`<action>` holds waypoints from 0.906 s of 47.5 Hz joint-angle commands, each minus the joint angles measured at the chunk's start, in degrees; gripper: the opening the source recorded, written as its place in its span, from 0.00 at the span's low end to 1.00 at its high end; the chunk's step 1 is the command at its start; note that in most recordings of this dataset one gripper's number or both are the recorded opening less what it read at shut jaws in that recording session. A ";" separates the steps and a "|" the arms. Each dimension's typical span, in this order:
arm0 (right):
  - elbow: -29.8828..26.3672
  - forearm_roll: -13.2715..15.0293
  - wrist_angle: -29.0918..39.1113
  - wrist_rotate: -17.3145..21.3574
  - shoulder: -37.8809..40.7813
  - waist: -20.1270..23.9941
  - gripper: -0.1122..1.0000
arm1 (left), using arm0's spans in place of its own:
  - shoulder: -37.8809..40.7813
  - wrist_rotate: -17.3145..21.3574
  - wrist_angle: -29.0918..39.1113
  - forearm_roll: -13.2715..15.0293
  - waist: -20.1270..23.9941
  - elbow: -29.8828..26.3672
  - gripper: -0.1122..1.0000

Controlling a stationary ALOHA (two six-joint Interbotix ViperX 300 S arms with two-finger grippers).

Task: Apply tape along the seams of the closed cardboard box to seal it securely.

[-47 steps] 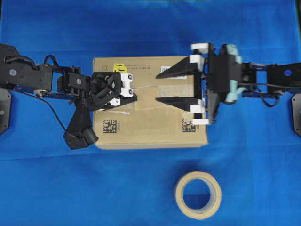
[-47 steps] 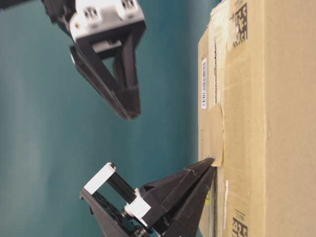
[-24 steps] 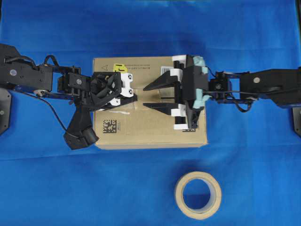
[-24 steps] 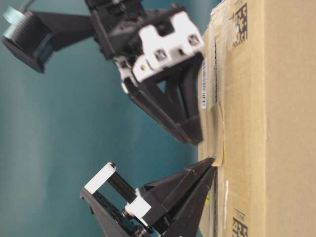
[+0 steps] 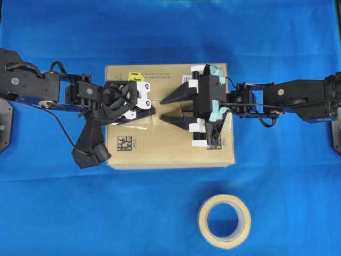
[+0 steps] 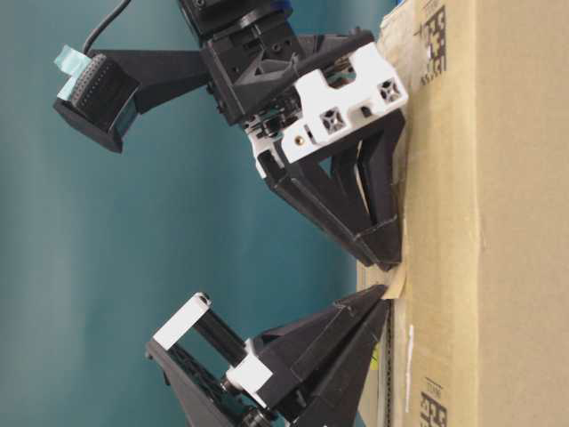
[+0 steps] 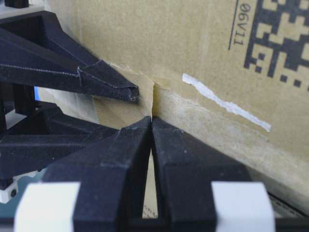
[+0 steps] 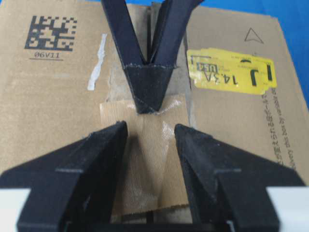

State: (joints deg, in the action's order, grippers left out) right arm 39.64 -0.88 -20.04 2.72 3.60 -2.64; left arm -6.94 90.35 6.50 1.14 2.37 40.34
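Observation:
The cardboard box (image 5: pixel 170 141) lies flat on the blue cloth. A square tan tape (image 8: pixel 145 164) covers the middle of the seams (image 6: pixel 388 116); its end curls up off the box (image 6: pixel 394 283). My left gripper (image 5: pixel 153 111) is shut on that lifted edge, its tips (image 7: pixel 152 120) against the box top (image 7: pixel 193 48). My right gripper (image 5: pixel 162 110) is open and low over the tape (image 5: pixel 171 110). Its fingers (image 8: pixel 120 133) stand on either side of the strip, facing the left gripper (image 8: pixel 147 104). The right gripper (image 6: pixel 387 258) nearly touches the box.
A tan tape roll (image 5: pixel 224 221) lies on the blue cloth (image 5: pixel 53 202) in front of the box. A yellow sticker (image 8: pixel 231 72), a black matrix code (image 5: pixel 123 142) and a white torn strip (image 7: pixel 224 101) mark the box top.
The right gripper has moved left over the box and come down onto the tape, still open. The left gripper has stayed put, shut.

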 commanded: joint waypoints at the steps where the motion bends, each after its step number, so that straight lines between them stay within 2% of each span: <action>1: -0.18 -0.09 0.18 -0.09 -0.53 -0.09 0.53 | -0.44 -0.09 0.53 0.18 0.70 -1.05 0.10; 28: 0.00 -0.09 0.26 -0.09 -0.62 -0.09 0.52 | 0.18 -1.05 2.99 0.26 2.46 -2.20 0.13; 33: 0.00 -0.09 0.26 -0.09 -0.53 -0.09 0.52 | 0.53 -1.32 3.96 0.26 2.90 -2.90 0.32; 40: 0.00 -0.09 0.26 -0.09 -0.53 -0.09 0.52 | 0.97 -0.44 4.04 0.00 2.99 -3.60 0.70; 43: 0.00 -0.09 0.26 -0.09 -0.62 -0.09 0.52 | 1.05 -0.44 4.13 0.00 2.99 -4.04 0.81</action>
State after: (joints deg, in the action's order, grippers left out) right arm 39.99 -0.88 -19.69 2.72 3.60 -2.72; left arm -5.71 89.82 10.02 1.41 4.13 36.91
